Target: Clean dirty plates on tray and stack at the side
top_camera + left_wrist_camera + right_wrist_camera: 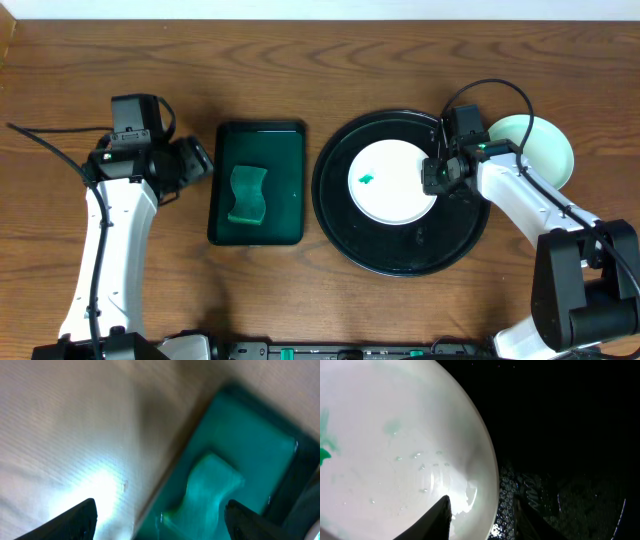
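In the right wrist view, the right gripper (pixel 487 520) has its jaws apart at the bottom of the frame. One finger (pixel 442 517) is over the plate (pixel 395 435) and the other is over the black tray (pixel 570 435), with the plate's rim in the gap between them; neither finger visibly presses the rim. Small water beads sit on the plate near that finger, more wet specks glint on the tray beside the rim, and a green smudge (pixel 324 452) shows at the left edge.

In the left wrist view, the left gripper (pixel 162 520) has its jaws spread wide and holds nothing. It hangs over the edge of the green tray (pixel 250 435), with the sponge (pixel 210 485) lying in the tray between the two fingertips. The view is blurred.

From overhead, the tray (pixel 400 250) is right of centre on the table (pixel 300 60), and the plate (pixel 395 185) lies inside it, toward its upper half, smudge (pixel 367 180) left of the plate's middle. The right gripper (pixel 432 178) is at the plate's right rim. The green tray (pixel 280 160) is just left of the black one, apart from it, with the sponge (pixel 247 195) in its lower half. The left gripper (pixel 203 160) is at its upper left side. Farther up at the right, a second plate (pixel 545 150), pale mint, rests on the table just beside the tray, partly hidden by the right arm.
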Controlling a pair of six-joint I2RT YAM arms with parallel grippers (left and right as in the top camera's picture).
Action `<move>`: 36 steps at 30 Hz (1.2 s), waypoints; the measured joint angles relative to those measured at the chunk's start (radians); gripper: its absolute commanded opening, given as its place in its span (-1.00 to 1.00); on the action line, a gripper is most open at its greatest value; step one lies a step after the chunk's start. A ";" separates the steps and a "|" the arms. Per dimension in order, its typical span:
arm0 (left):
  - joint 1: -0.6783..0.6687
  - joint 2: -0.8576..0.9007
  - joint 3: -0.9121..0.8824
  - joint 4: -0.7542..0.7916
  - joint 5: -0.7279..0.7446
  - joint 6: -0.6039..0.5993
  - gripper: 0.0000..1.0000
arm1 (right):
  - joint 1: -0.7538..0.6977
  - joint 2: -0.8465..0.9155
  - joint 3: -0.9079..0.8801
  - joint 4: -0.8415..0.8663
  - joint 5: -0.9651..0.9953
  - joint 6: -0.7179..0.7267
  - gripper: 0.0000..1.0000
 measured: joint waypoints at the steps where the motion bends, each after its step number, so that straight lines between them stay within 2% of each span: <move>1: 0.000 0.000 0.000 -0.025 0.013 0.000 0.64 | 0.000 0.000 0.000 0.000 0.000 0.000 -0.25; 4: -0.001 0.000 -0.001 -0.085 0.036 0.000 0.62 | 0.000 0.000 0.000 0.000 0.000 0.000 -0.24; 6: -0.001 0.000 -0.005 -0.118 0.047 0.000 0.53 | 0.000 0.000 0.000 0.000 0.000 0.000 -0.25; 12: -0.001 0.000 -0.023 -0.179 0.055 0.000 0.53 | 0.000 0.000 0.000 0.000 0.000 0.000 -0.20; 13: -0.001 0.000 -0.023 -0.179 0.055 0.000 0.46 | 0.000 0.000 0.000 0.000 0.000 0.000 -0.19; 15: -0.001 0.000 -0.023 -0.179 0.055 -0.009 0.18 | 0.000 0.000 0.000 0.000 0.000 0.000 -0.19; 17: -0.001 0.000 -0.023 -0.179 0.055 -0.008 0.03 | 0.000 0.000 0.000 0.000 0.000 0.000 -0.19; 24: -0.001 0.000 -0.032 -0.179 0.063 0.000 0.01 | 0.000 0.000 0.000 0.024 0.000 0.000 -0.12; 36: -0.001 0.000 -0.072 -0.159 0.063 0.016 0.02 | 0.000 0.000 0.000 0.048 0.000 0.000 -0.14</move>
